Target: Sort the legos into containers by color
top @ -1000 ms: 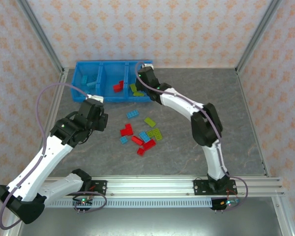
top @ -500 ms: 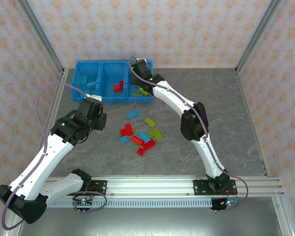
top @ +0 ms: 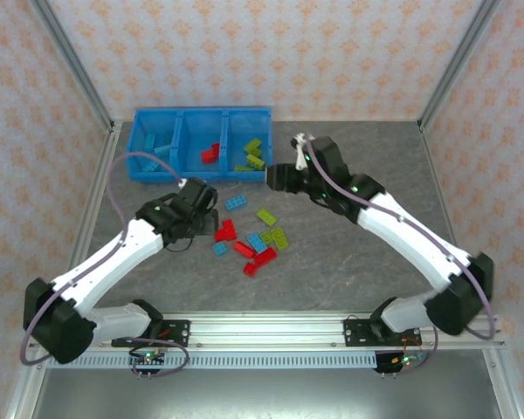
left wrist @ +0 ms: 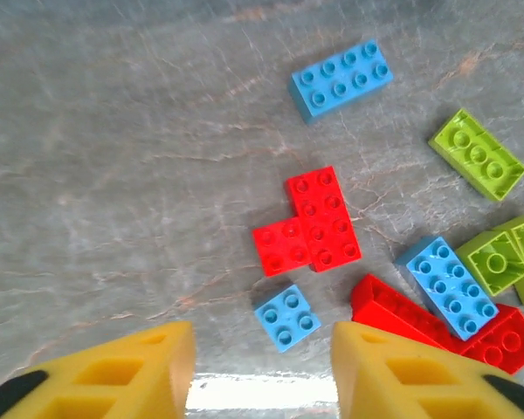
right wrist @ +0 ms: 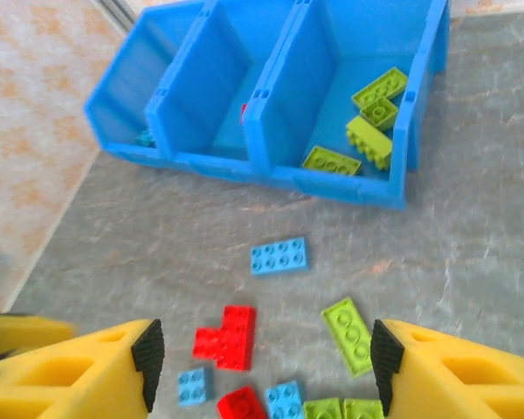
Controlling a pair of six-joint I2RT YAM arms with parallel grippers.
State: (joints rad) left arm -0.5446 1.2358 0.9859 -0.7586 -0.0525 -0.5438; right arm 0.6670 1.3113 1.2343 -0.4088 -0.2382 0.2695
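Note:
The blue tray of containers (top: 201, 166) stands at the back left. Its left compartment holds light blue legos (top: 160, 145), the middle one red (top: 211, 154), the right one lime green (top: 251, 154). Several loose legos lie in front of it. My left gripper (top: 204, 212) hangs open and empty well above a small light blue brick (left wrist: 286, 319), its yellow fingers (left wrist: 393, 371) on either side. Beyond that brick lies a red L-shaped pair (left wrist: 310, 223). My right gripper (top: 278, 177) is open wide and empty, in front of the tray's right compartment (right wrist: 358, 113).
Loose on the grey table: a light blue brick (top: 237, 202), lime green bricks (top: 265, 216) (top: 277, 237), more red ones (top: 260, 259). Metal frame posts and patterned walls close the sides. Bare table lies to the right (top: 384, 157).
My right arm has drawn back from the tray's right compartment to the table and opened its jaws. My left gripper has moved right, over the loose bricks, and its jaws have narrowed.

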